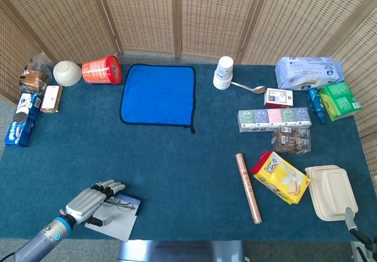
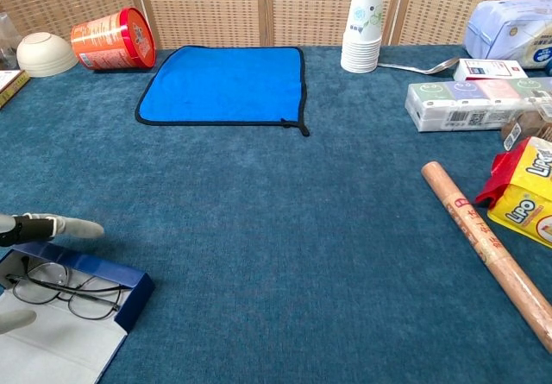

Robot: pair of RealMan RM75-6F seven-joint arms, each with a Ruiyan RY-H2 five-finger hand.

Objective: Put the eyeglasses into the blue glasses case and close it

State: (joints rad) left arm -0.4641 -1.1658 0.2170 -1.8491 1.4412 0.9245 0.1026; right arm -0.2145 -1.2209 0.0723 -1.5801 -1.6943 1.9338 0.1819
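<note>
Eyeglasses (image 2: 60, 284) lie in our open blue case (image 2: 102, 275), lid (image 1: 112, 225) flat toward us, just right of our left hand (image 1: 88, 202). Fingers (image 1: 111, 186) straight & apart over case edge, gripping nothing. Right hand: partly seen at lower right edge.

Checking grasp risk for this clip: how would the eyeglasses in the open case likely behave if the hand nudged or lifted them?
The eyeglasses look thin-wired, so probably light and easily bent. Lying loose in the blue glasses case, they would likely slide if nudged by the left hand.
</note>
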